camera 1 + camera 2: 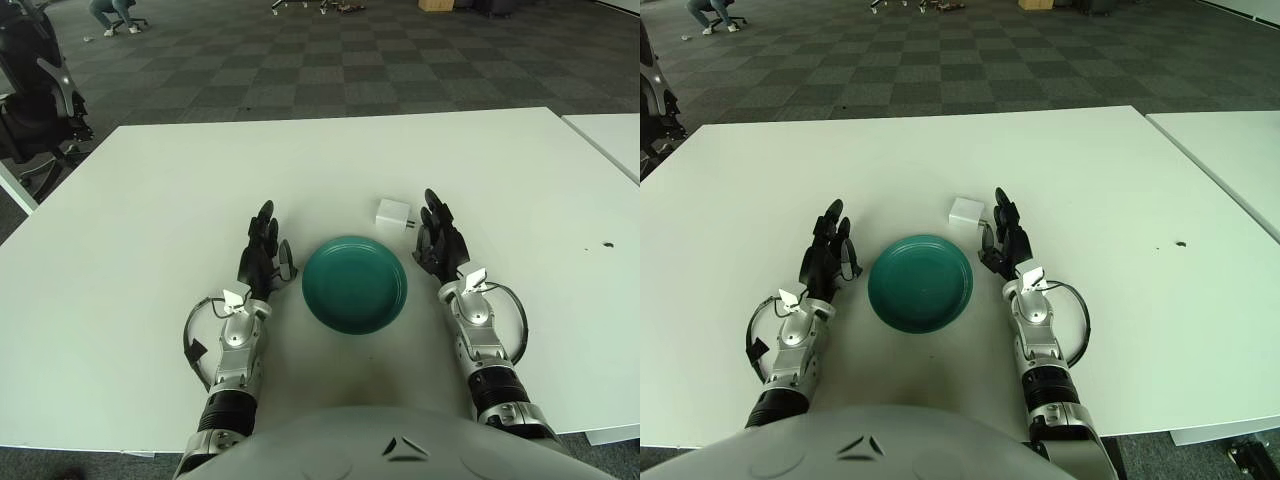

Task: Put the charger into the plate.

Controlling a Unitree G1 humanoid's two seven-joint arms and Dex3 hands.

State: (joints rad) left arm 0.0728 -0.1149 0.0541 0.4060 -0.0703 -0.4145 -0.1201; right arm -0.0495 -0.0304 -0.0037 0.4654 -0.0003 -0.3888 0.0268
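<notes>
The right hand (440, 236) lies flat just to the right of the green plate (354, 284), with its fingers stretched out and holding nothing; its fingertips point forward, past the right side of the little white charger (393, 213), which sits on the table just behind the plate's right edge, very near the fingers, though I cannot tell if they touch it; I think the hand is there so it can take the charger, which is the next step, since the plate has nothing in it; the left hand (264, 250) rests just to the left of the plate, fingers out straight too and holding nothing, likely only waiting; the plate lies between both hands, close to the robot, so the trip for the charger will be short; all of this sits on a big white table (150, 200); a second white table (610, 135) stands far right of the plate; behind the plate, past the table, the floor is dark checkered carpet (300, 60), with a black chair (35, 100) far to the left.
</notes>
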